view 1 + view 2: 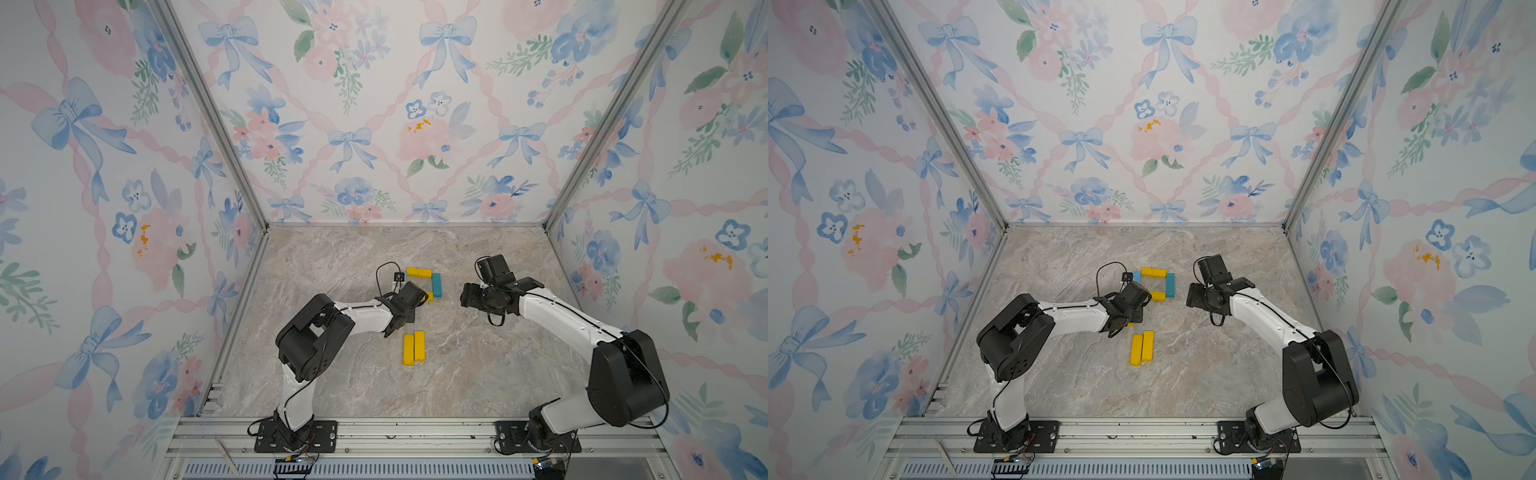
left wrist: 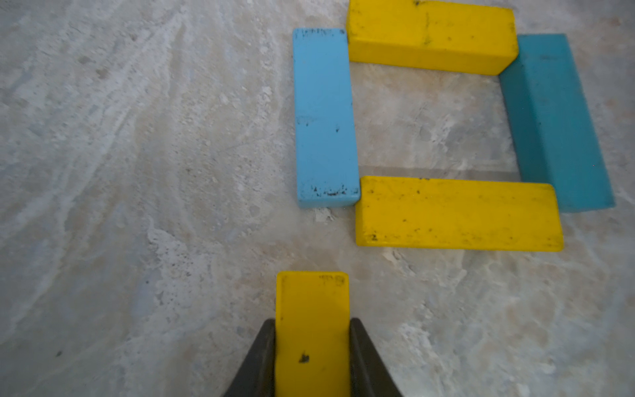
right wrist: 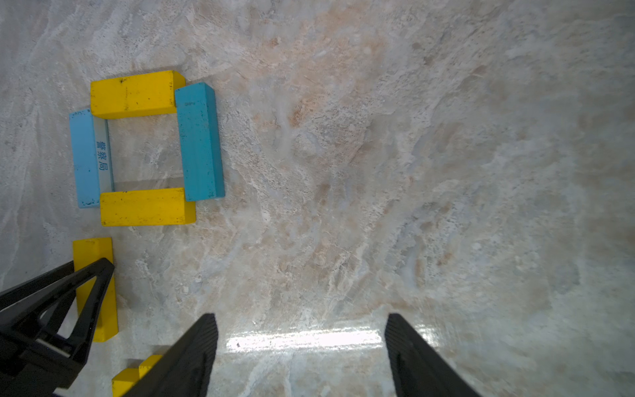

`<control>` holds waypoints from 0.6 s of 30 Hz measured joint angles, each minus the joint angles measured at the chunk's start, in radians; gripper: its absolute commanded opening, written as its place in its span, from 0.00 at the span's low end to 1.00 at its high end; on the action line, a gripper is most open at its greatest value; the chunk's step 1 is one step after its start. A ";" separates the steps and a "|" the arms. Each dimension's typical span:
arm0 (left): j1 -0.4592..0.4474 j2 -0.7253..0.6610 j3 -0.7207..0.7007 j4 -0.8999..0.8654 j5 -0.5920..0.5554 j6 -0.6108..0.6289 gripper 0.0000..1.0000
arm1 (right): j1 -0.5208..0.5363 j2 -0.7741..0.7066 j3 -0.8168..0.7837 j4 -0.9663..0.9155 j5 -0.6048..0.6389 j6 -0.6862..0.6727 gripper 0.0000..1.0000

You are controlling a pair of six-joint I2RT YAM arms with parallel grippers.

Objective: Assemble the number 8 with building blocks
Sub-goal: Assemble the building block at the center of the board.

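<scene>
Four building blocks lie in a square loop: a yellow top bar (image 2: 431,34), a light blue bar (image 2: 324,117), a teal bar (image 2: 556,120) and a yellow middle bar (image 2: 457,214). In a top view the loop's yellow top bar (image 1: 419,272) and teal bar (image 1: 436,284) show behind my left wrist. My left gripper (image 2: 312,321) is shut on a fifth yellow bar (image 2: 312,299), held lengthwise just short of the light blue bar's near end. My right gripper (image 3: 300,318) hangs open and empty, right of the loop. Two loose yellow bars (image 1: 413,348) lie side by side nearer the front.
Flowered walls close in the marble floor (image 1: 478,365) on three sides. An aluminium rail (image 1: 415,432) with both arm bases runs along the front edge. My left arm's black cable (image 1: 380,274) loops above the floor beside the loop.
</scene>
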 measured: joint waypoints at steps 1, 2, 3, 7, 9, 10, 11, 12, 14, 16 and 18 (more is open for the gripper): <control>0.002 0.001 0.002 0.000 0.002 0.002 0.32 | 0.000 0.001 0.000 0.000 0.000 -0.001 0.78; 0.003 0.002 0.003 -0.001 0.002 0.003 0.32 | 0.000 0.002 0.000 0.000 0.000 -0.002 0.78; 0.005 0.004 0.006 -0.001 0.003 0.003 0.32 | 0.000 0.003 0.000 0.000 0.000 -0.003 0.78; 0.010 0.009 0.016 -0.007 0.005 0.010 0.32 | 0.000 0.008 0.000 0.001 0.000 -0.004 0.78; 0.010 0.011 0.022 -0.013 0.006 0.014 0.32 | 0.000 0.011 0.000 0.003 0.000 -0.004 0.77; 0.010 0.013 0.026 -0.017 0.006 0.018 0.32 | 0.000 0.014 0.000 0.004 0.000 -0.004 0.77; 0.011 0.015 0.028 -0.018 0.006 0.019 0.32 | 0.000 0.016 0.000 0.004 0.000 -0.005 0.77; 0.011 0.016 0.031 -0.019 0.006 0.021 0.32 | 0.000 0.018 0.000 0.004 0.000 -0.004 0.77; 0.011 0.020 0.037 -0.019 0.006 0.025 0.32 | 0.000 0.023 0.000 0.004 0.000 -0.005 0.77; 0.012 0.024 0.042 -0.021 0.008 0.026 0.31 | 0.000 0.027 0.000 0.004 0.000 -0.005 0.77; 0.012 0.026 0.046 -0.023 0.010 0.028 0.31 | 0.000 0.029 0.000 0.005 -0.001 -0.005 0.77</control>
